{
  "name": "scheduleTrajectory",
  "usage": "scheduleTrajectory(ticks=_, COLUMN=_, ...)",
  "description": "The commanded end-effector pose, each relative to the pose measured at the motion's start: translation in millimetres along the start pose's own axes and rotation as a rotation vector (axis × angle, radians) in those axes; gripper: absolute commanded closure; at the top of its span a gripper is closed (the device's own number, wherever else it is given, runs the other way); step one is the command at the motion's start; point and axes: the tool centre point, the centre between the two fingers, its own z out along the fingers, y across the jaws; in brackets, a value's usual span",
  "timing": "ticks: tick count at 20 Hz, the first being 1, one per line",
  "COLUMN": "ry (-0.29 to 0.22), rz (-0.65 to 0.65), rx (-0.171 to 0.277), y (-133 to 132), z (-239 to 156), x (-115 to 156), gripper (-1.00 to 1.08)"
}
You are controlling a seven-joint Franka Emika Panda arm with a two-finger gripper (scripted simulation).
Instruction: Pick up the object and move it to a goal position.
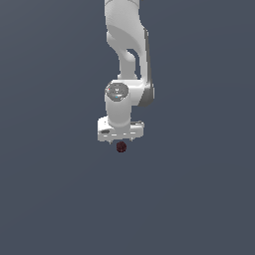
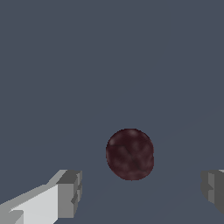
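Note:
The object (image 1: 121, 147) is a small dark maroon ball with a speckled surface, showing just under the white hand in the exterior view. In the wrist view the ball (image 2: 130, 153) lies on the grey floor, slightly ahead of the line between the two fingertips. My gripper (image 2: 142, 190) is open, its fingers (image 2: 68, 194) standing wide apart on either side of the ball without touching it. In the exterior view the gripper (image 1: 121, 142) points straight down and its fingertips barely show below the hand.
A flat, uniform grey floor (image 1: 199, 199) fills both views. The white arm (image 1: 127, 45) rises out of the exterior view's top edge.

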Motion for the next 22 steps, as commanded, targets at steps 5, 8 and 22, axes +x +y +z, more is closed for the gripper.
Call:
scheduleTrajectory(ticks=5, ry=0.017, rz=-0.034, rx=0.000, y=-1, z=7, x=-2, gripper=-0.92)
scheduleTrajectory(ticks=8, ry=0.015, rz=-0.031, rx=0.000, y=-1, z=7, x=-2, gripper=-0.92)
scheduleTrajectory(ticks=22, ry=0.017, rz=-0.034, rx=0.000, y=-1, z=55, x=-2, gripper=-0.92)
